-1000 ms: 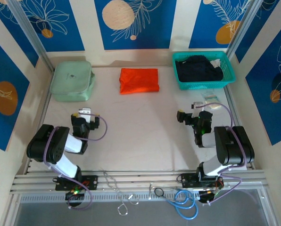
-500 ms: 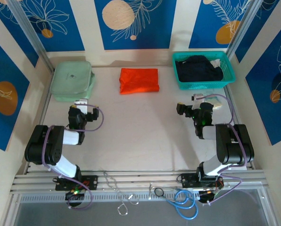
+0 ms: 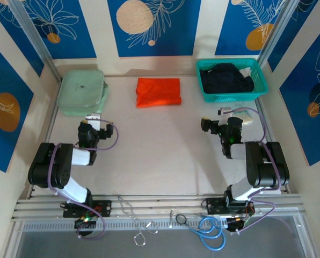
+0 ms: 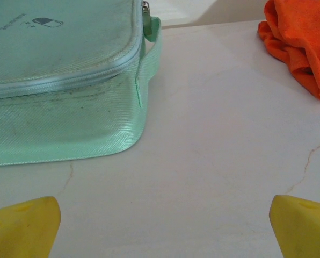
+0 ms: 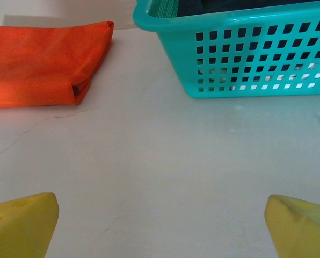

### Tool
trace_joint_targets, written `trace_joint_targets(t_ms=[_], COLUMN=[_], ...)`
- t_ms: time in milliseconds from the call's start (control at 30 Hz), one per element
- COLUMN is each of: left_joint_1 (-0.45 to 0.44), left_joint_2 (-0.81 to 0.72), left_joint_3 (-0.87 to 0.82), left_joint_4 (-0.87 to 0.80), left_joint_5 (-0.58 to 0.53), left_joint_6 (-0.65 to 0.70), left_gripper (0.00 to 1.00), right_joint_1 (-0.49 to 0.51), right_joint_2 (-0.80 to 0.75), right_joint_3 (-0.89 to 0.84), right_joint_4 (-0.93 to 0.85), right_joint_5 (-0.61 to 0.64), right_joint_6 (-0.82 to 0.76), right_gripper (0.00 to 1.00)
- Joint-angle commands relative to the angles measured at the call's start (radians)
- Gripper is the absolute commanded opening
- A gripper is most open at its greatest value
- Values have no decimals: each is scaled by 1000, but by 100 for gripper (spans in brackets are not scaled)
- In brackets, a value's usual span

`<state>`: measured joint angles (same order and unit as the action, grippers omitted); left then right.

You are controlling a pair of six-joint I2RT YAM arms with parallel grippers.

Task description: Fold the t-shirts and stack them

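orange shirt (image 3: 158,92): plain bright orange | black shirt (image 3: 225,77): plain | basket (image 3: 232,97): teal mesh | box (image 3: 82,91): pale green | table (image 3: 160,145): off-white

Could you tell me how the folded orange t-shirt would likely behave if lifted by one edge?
The orange t-shirt looks like thin, soft cloth, so it would probably droop and feel light. It lies loosely folded, so lifting one edge would likely undo the fold. Pushed on the smooth table, it may bunch.
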<state>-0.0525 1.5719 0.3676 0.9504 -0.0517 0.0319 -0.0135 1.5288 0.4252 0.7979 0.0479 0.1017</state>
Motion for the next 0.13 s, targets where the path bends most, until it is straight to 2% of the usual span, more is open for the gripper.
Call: trace_joint_targets(t_ms=[0,100], left_joint_1=[4,4], left_joint_2=[-7,-9], left_joint_3=[5,4], left_joint_4=[-9,-4], left_joint_5=[32,33], left_joint_6=[-2,-1], left_gripper=[99,99], right_joint_1=[4,4], right_joint_2=[-6,-6], right_joint_3=[-3,-3], right_joint_4=[2,2], right_joint_5=[-2,-3], right_joint_6=[0,0], right_gripper=[99,99])
